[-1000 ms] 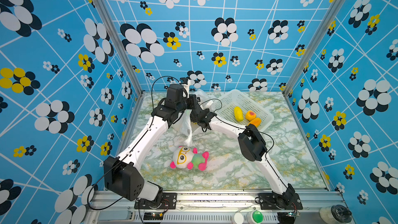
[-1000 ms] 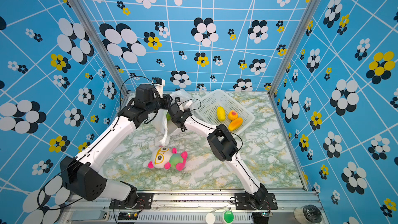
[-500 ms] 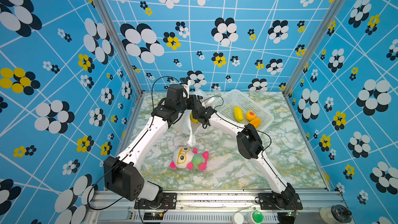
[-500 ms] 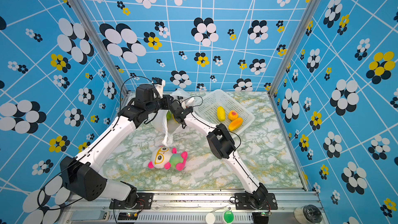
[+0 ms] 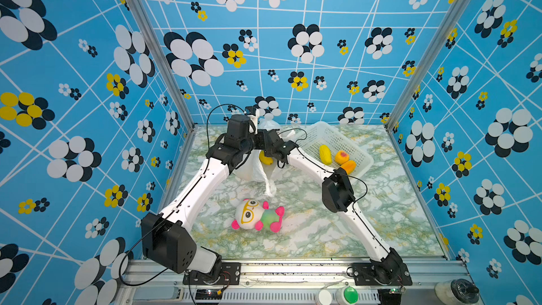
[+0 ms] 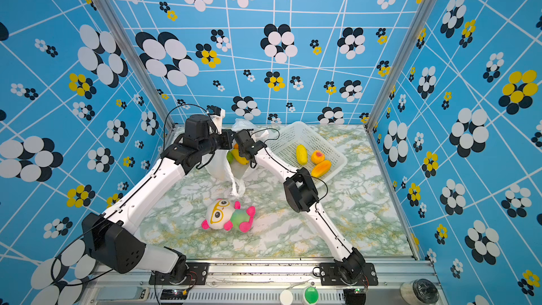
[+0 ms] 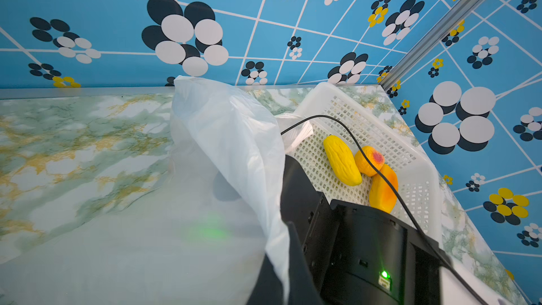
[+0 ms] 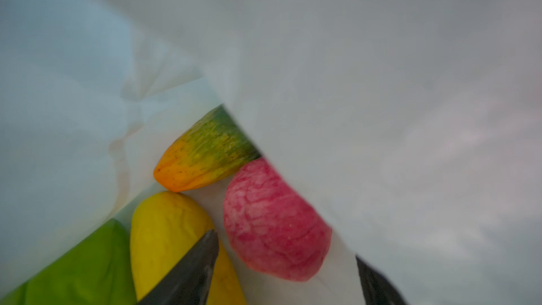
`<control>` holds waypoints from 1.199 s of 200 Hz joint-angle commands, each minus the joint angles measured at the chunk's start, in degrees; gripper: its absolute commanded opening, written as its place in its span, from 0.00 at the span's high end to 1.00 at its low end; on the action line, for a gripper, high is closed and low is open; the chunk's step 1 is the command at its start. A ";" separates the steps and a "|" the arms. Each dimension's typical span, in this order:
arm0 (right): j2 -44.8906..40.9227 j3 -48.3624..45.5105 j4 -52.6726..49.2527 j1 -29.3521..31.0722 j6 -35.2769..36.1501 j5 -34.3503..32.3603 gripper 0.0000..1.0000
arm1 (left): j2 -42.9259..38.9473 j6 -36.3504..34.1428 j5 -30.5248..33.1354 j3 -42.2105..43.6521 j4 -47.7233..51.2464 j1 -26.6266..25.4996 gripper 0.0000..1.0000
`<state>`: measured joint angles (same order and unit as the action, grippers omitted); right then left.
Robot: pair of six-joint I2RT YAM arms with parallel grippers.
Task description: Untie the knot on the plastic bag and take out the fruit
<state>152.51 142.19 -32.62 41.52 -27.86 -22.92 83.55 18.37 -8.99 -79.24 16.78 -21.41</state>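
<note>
**A:** Just below and a little left of the centre in both top views, the plastic bag [image 5: 252,168] sits on the desk [image 5: 381,215]. Its mouth is open and both arms meet over it.

**B:** And the left jaws are closed tight on the bag's rim, which stands up off the desk. White film fills the lower left of the left wrist view.

**A:** Now the right jaws are down inside the bag! They're spread apart and gripping nothing. Their dark fingertips [image 8: 193,265] show at the bottom of the right wrist view, with a pink-red fruit [image 8: 275,224] lying between them.

**B:** One tip overlaps a yellow fruit [image 8: 164,230]. There's a green fruit [image 8: 82,265] in the lower left corner and an orange-and-green fruit [image 8: 205,154] mid-frame.

**A:** Right of the bag, the white basket [image 5: 322,136] holds a ridged yellow fruit [image 5: 325,154], an orange-pink fruit [image 5: 341,156] and an orange fruit [image 5: 349,167].

**B:** A loose handle [image 5: 268,189] trails down toward the plush doll [image 5: 258,215].
</note>
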 commanded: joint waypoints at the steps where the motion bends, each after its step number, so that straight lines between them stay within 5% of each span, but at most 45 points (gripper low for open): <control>1: 2.60 0.41 -3.23 -1.62 -1.02 3.11 0.36 | -1.71 -0.09 -0.90 -1.17 -1.22 -0.34 1.00; 36: -1.75 -7.41 3.37 -1.29 0.42 3.99 0.47 | -1.29 -0.19 -0.31 -1.44 -0.96 -0.32 1.00; 142: -34.39 -53.67 37.98 3.97 0.84 2.49 0.66 | -1.96 -0.30 3.48 -0.15 -2.16 -0.13 1.00; 187: -37.83 -60.86 44.87 7.83 -0.52 -0.16 0.70 | -3.95 0.20 6.56 4.00 -7.01 0.63 1.00; 240: -30.43 -56.67 45.11 14.09 -5.30 -2.45 0.66 | -5.05 0.14 3.92 5.15 -8.69 1.14 1.00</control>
<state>118.30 82.98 11.00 52.51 -30.55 -22.59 80.47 18.39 -4.05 -74.67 10.52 -20.64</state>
